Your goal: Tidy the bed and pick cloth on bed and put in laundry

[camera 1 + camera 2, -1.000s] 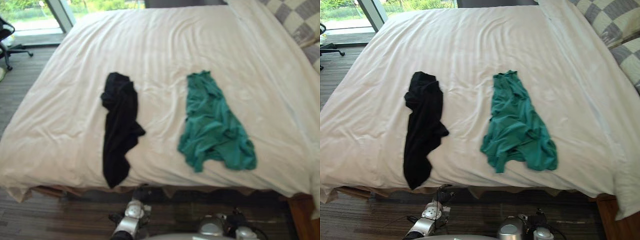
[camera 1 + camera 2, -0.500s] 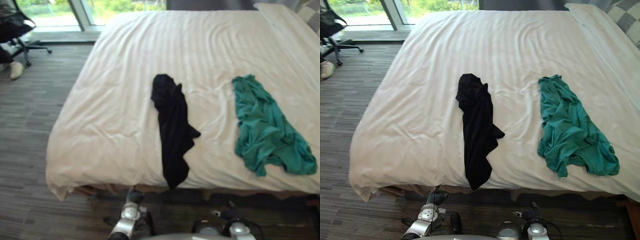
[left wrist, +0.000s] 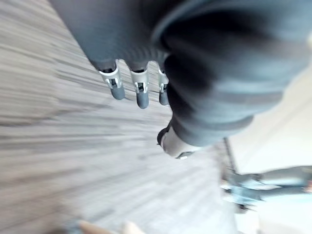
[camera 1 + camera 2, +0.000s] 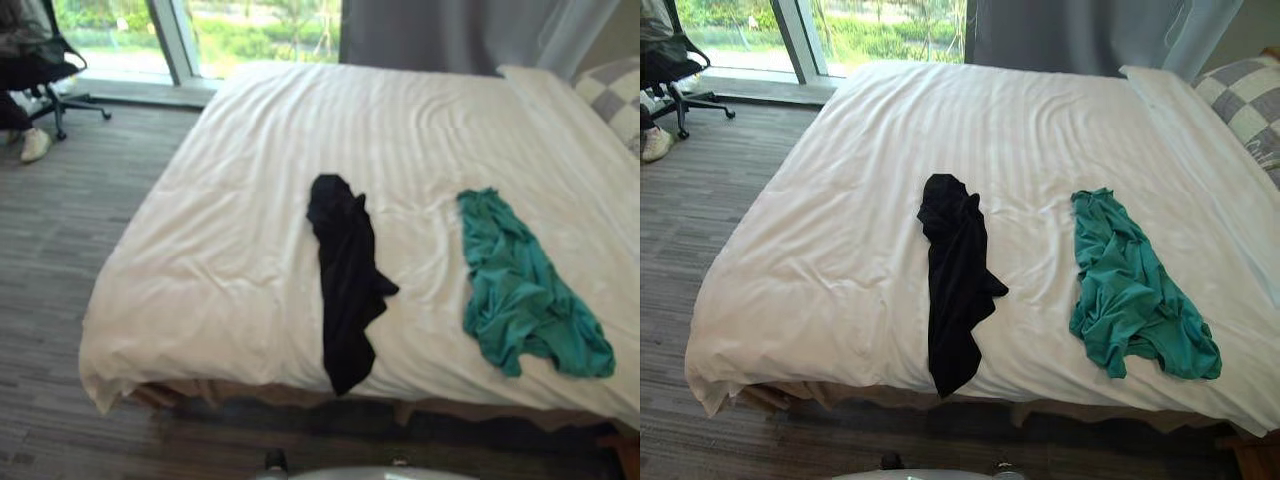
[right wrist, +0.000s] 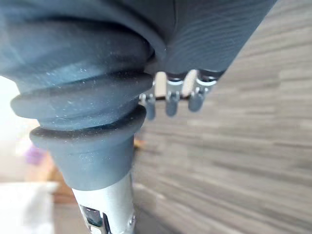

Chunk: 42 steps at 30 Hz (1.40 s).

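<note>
A black cloth and green cloth are lying mid-frame on the bed; left hand and right hand are dangling slack-fingered, empty.

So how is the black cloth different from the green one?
The black cloth is a long, narrow strip; the green cloth is wider and fans out. The black cloth lies mid-bed and reaches the near edge; the green cloth lies to its right, stopping short. Both are crumpled on the white bed.

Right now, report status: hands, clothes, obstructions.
Left hand open, over floor. Right hand open, over floor. Black cloth and green cloth apart on bed, untouched. Nothing covering them.
</note>
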Tool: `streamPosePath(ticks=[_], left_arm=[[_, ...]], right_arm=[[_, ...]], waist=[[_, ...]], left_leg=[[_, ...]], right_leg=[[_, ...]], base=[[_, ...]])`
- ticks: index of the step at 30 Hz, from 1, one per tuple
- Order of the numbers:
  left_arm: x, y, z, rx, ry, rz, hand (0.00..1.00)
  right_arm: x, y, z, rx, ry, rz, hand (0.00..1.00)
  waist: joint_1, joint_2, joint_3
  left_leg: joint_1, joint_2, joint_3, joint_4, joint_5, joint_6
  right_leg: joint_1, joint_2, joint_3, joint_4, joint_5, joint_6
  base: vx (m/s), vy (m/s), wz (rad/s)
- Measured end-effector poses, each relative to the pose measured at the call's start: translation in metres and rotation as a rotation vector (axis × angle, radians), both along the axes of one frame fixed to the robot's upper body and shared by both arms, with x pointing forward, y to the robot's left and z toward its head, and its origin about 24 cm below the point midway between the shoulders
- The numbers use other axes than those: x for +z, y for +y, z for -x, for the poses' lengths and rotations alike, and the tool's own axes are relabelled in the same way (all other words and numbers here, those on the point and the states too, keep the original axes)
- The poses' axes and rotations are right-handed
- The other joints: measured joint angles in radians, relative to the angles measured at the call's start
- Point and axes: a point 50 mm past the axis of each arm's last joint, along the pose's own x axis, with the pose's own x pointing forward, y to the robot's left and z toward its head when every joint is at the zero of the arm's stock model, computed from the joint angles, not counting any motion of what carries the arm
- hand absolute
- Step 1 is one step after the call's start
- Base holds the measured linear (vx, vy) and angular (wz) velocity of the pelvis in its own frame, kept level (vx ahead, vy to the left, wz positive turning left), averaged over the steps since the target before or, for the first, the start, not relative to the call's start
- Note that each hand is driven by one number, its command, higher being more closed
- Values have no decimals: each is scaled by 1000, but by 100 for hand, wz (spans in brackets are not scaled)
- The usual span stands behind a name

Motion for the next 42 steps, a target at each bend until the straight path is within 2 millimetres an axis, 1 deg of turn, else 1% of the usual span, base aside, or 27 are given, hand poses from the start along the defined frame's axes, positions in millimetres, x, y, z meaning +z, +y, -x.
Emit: streamPosePath(ticks=[1, 2, 3, 4, 5, 6, 7, 8, 9, 11, 12, 13, 15, 16, 18, 19, 20, 21, 23, 25, 27, 29, 32, 34, 36, 39, 42], left_arm=[[22, 5, -11, -28, -37, -105, 0], [57, 12, -26, -62, -97, -260, 0], [86, 19, -37, -84, -129, -390, 0], [108, 26, -46, -99, -149, -477, 0], [122, 31, -54, -106, -159, -531, 0], [154, 38, -72, -131, -182, -639, 0], [165, 40, -81, -144, -191, -677, 0], [186, 41, -100, -186, -211, -735, 0], [194, 41, -109, -209, -219, -756, 0], [222, 30, -148, -329, -254, -832, 0], [228, 26, -157, -358, -262, -848, 0], [238, 14, -177, -419, -281, -880, 0], [245, -3, -198, -491, -273, -927, 0], [244, -15, -210, -550, -216, -974, 0], [237, -37, -225, -636, -202, -998, 0], [229, -53, -235, -702, -181, -1013, 0], [222, -64, -242, -752, -159, -1019, 0], [218, -70, -246, -782, -149, -1016, 0], [208, -100, -267, -895, -119, -1020, 0], [203, -117, -279, -966, -100, -1026, 0], [200, -133, -291, -1035, -68, -1047, 0], [200, -141, -301, -1073, -23, -1055, 0], [205, -146, -313, -1088, 44, -1094, 0], [211, -148, -321, -1085, 81, -1117, 0], [216, -150, -328, -1094, 115, -1127, 0], [217, -155, -336, -1115, 166, -1140, 0], [228, -157, -340, -1103, 160, -1155, 0]], right_arm=[[15, -16, -4, 0, -11, 92, 0], [43, -43, -14, 7, -31, 239, 0], [69, -67, -25, 24, -40, 360, 0], [90, -85, -37, 42, -51, 447, 0], [104, -96, -45, 58, -48, 503, 0], [135, -117, -70, 111, -56, 620, 0], [146, -123, -82, 145, -51, 659, 0], [166, -131, -109, 231, -43, 733, 0], [175, -132, -121, 272, -46, 764, 0], [207, -121, -183, 501, -47, 906, 0], [211, -117, -194, 542, -49, 929, 0], [217, -107, -218, 626, -69, 960, 0], [223, -90, -244, 741, -100, 1000, 0], [230, -76, -258, 818, -126, 1046, 0], [237, -66, -267, 860, -159, 1089, 0], [239, -59, -275, 892, -171, 1110, 0], [240, -51, -282, 923, -186, 1123, 0], [241, -45, -284, 942, -199, 1131, 0], [242, -22, -297, 1047, -247, 1153, 0], [243, -7, -306, 1119, -273, 1167, 0], [246, 11, -313, 1177, -317, 1199, 0], [248, 23, -317, 1204, -368, 1200, 0], [243, 29, -317, 1205, -391, 1178, 0], [246, 33, -315, 1206, -407, 1201, 0], [250, 39, -313, 1206, -427, 1226, 0], [240, 43, -306, 1212, -419, 1200, 0], [232, 43, -302, 1215, -407, 1173, 0]], waist=[[1, 5, -4], [1, 18, -11], [0, 28, -15], [-1, 33, -19], [-2, 36, -21], [-3, 44, -24], [-3, 47, -25], [-3, 50, -28], [-3, 50, -28], [-4, 55, -31], [-6, 49, -27], [-10, 54, -30], [-18, 47, -27], [-24, 44, -24], [-30, 41, -16], [-40, 37, -6], [-52, 36, 5], [-56, 36, 8], [-57, 42, 26], [-62, 50, 40], [-70, 70, 54], [-80, 85, 72], [-96, 87, 102], [-107, 89, 117], [-109, 86, 143], [-112, 87, 158], [-111, 93, 176]], left_leg=[[2, 0, 1, 0, -1, 0], [-1, 0, 1, 0, -1, 0], [-1, 0, 2, 0, -1, 1], [-1, 0, 2, 0, -1, 1], [-1, 0, 2, 0, 0, 1], [-1, 2, 3, 0, 0, 1], [-1, 2, 4, 0, 0, 1], [2, 4, 5, 0, 1, 0], [5, 5, 7, 0, 2, 0], [18, 8, 28, 1, 2, -1], [18, 8, 29, 4, 2, -1], [19, 8, 31, 7, 2, -1], [19, 8, 38, 7, 2, -1], [18, 8, 51, 7, 2, -1], [18, 5, 65, 7, 2, -1], [21, 4, 74, 7, 2, -1], [22, 5, 81, 7, 2, 0], [19, 5, 83, 7, 2, 0], [13, 6, 102, 8, 2, 0], [9, 7, 111, 8, 3, 0], [-16, 8, 125, 8, 6, 5], [-42, 8, 140, 8, 10, 9], [-71, 7, 150, 8, 14, 15], [-107, 5, 152, 8, 23, 19], [-128, 5, 165, 8, 28, 21], [-147, 4, 173, 8, 29, 21], [-169, 4, 181, 8, 30, 19]], right_leg=[[1, 2, 5, -4, 1, -1], [1, 6, 12, -13, 6, -6], [1, 8, 16, -18, 15, -6], [1, 9, 17, -20, 18, -6], [1, 10, 17, -21, 20, -7], [1, 12, 19, -24, 25, -7], [1, 13, 20, -25, 27, -7], [1, 16, 26, -28, 30, -9], [1, 17, 30, -29, 32, -10], [0, 21, 48, -32, 36, -13], [-1, 21, 48, -32, 36, -14], [-1, 22, 50, -33, 37, -15], [-12, 22, 63, -34, 39, -18], [-16, 22, 79, -35, 45, -19], [-21, 20, 102, -44, 51, -17], [-21, 20, 113, -50, 58, -20], [-24, 21, 127, -50, 61, -22], [-30, 21, 130, -50, 62, -23], [-50, 23, 159, -50, 70, -23], [-61, 24, 169, -49, 74, -21], [-96, 25, 186, -46, 86, -26], [-133, 26, 207, -45, 98, -25], [-176, 26, 222, -36, 106, -24], [-214, 24, 226, -32, 115, -26], [-244, 24, 240, -32, 127, -26], [-267, 24, 248, -32, 130, -25], [-292, 25, 256, -31, 133, -26]], base=[[1, 7, -9], [-11, 16, -11], [-14, 20, -10], [-8, 15, -7], [-6, 9, -3], [0, 0, 0], [-5, 1, -8], [2, -3, -10], [23, -4, -20], [32, 0, -19], [24, 1, -6], [0, 0, 0], [5, 15, -13], [45, 21, -30], [56, 25, -27], [25, 28, -21], [7, 30, -19], [-15, 19, -24], [-23, 12, -28], [-45, 15, -19], [-57, 29, -19], [-58, 39, -22], [-42, 25, -13], [-47, 36, -7], [-25, 27, -12], [15, 10, -7], [28, 1, -5]])
